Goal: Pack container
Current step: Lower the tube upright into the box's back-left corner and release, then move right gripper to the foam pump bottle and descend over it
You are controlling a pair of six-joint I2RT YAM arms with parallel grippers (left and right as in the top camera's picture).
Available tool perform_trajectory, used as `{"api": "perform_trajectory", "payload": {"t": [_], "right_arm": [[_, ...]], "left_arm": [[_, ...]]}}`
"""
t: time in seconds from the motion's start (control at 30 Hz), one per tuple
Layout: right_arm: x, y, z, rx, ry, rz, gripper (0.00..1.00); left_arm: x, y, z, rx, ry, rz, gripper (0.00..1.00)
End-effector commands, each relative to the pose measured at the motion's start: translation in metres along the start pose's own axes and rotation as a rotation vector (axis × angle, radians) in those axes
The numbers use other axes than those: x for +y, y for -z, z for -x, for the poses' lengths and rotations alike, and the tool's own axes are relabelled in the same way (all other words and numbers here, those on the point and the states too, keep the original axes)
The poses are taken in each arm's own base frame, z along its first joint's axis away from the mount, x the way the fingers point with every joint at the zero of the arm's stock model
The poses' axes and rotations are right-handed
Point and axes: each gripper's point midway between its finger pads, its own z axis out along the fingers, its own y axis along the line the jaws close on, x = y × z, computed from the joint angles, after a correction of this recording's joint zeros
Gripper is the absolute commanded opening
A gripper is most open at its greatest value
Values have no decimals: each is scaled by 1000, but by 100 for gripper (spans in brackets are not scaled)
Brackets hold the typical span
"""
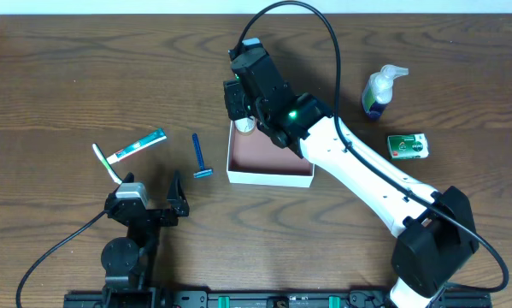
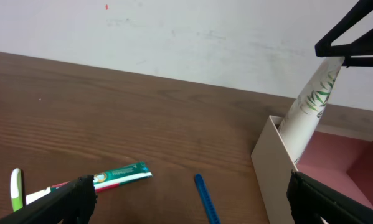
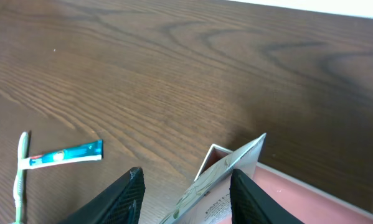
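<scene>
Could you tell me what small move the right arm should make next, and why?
Probably open the right hand fully and lift it straight up. The white tube already has its lower end inside the box and leans against the corner wall, with only its top in that hand. Letting go there should let it settle inside rather than tip out.

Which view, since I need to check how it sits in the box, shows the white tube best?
Left wrist: the white tube shows nearly full length, leaf print included, tilted with its lower end inside the container. Overhead shows only a white bit, the rest hidden. Right wrist shows just its flat crimped end between the right tool's fingers.
</scene>
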Motion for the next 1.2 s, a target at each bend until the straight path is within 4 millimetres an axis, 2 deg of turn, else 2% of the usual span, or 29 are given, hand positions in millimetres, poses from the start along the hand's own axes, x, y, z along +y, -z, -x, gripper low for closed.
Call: {"api": "perform_trajectory", "payload": {"t": [0.0,0.47,0.63,0.77,0.87,0.93,1.0,1.17], "right_arm": [[0,6,14,-37,70,2,45],[11,6,14,-33,166,60,44],[6,13,30,-82,184,53,49],[-4,35,57,-144,162,39,50],[-21,61,77,-185,141,0,56],[-41,79,85,-194,132,-41,59],[-65,96,89,-188,123,-94,60],[-151,134,79,-113,25,-274,61]], "left_arm": [[3,-1,-16,51,1,3,98],[3,-1,-16,51,1,3,98],[3,-1,-16,51,1,3,98],[3,-1,-16,51,1,3,98],[3,-1,-16,51,1,3,98],[3,-1,-16,51,1,3,98],[3,-1,-16,51,1,3,98],[3,-1,-16,51,1,3,98]]}}
